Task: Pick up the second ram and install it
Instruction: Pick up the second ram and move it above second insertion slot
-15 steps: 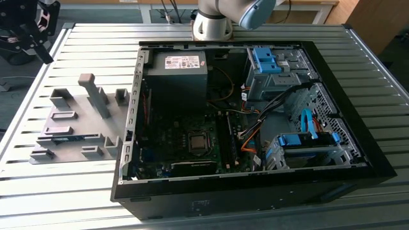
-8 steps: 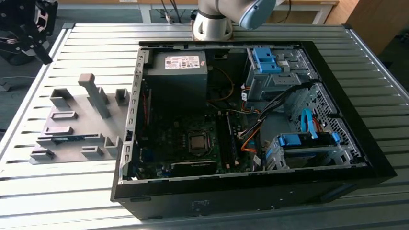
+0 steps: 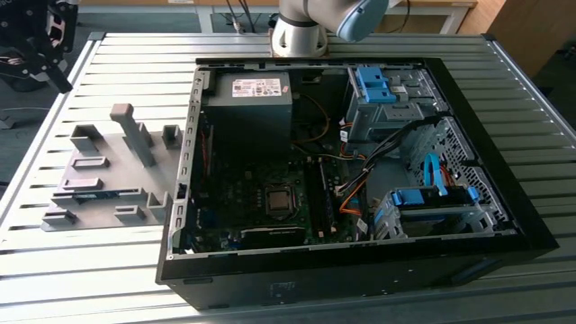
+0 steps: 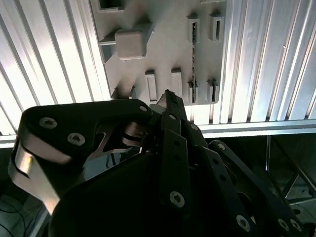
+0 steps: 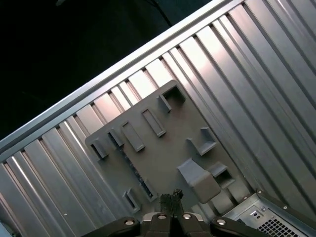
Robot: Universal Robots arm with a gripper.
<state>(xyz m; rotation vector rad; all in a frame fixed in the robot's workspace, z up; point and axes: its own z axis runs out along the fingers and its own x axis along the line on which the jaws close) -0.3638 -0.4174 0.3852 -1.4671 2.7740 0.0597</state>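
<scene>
There are one open black metal computer case (image 3: pixel 342 287), one flat grey plastic fixture plate (image 3: pixel 117 177), one long thin blue-green memory circuit board strip (image 3: pixel 94 196), two blue plastic drive brackets (image 3: pixel 371 82) (image 3: pixel 430 198) and one boxy black power supply (image 3: pixel 247 111) with a white label.

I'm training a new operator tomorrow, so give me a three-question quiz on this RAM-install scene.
1. Fill in: the computer case lies with its side ____.
2. True or false: the hand holds nothing.
3. The second ram sits: A) in the hand; B) in the grey fixture; C) inside the case.
Key: 1 open; 2 true; 3 B.
</scene>
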